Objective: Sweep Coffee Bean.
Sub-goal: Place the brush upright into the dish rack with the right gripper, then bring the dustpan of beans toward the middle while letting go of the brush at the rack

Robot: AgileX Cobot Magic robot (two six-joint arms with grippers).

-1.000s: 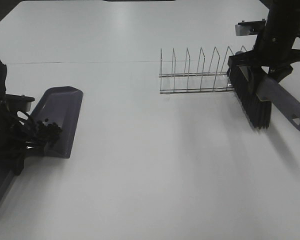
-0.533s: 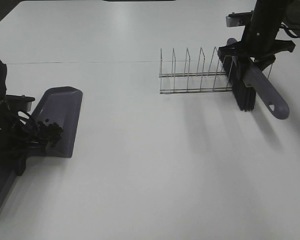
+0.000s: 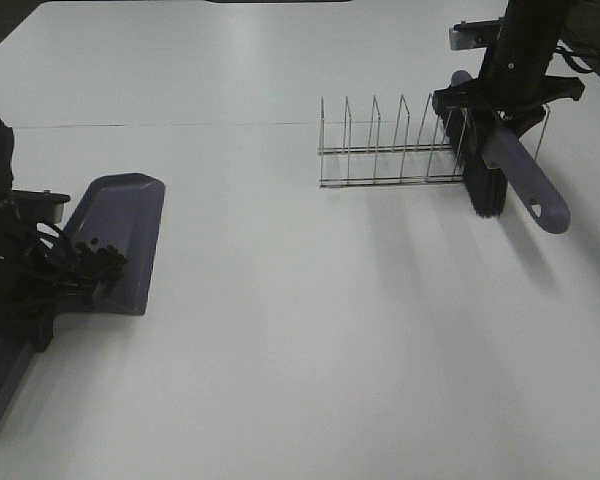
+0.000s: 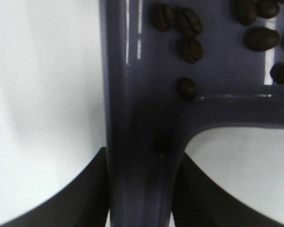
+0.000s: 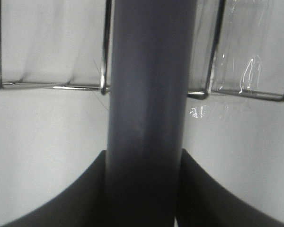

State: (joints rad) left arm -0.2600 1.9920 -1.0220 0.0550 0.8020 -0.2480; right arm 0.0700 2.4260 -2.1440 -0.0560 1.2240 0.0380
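A purple-grey dustpan lies on the white table at the left, with the coffee beans clustered near its handle end. My left gripper is shut on the dustpan handle; the left wrist view shows beans in the pan. My right gripper is shut on the grey handle of a brush with black bristles. It holds the brush at the right end of the wire rack.
The wire rack stands at the back right of the white table; its wires show close behind the brush handle in the right wrist view. The brush handle's free end sticks out toward the front right.
My right gripper has carried the brush back and left to the rack's right end, and turned it more upright. The left arm and dustpan have not moved.
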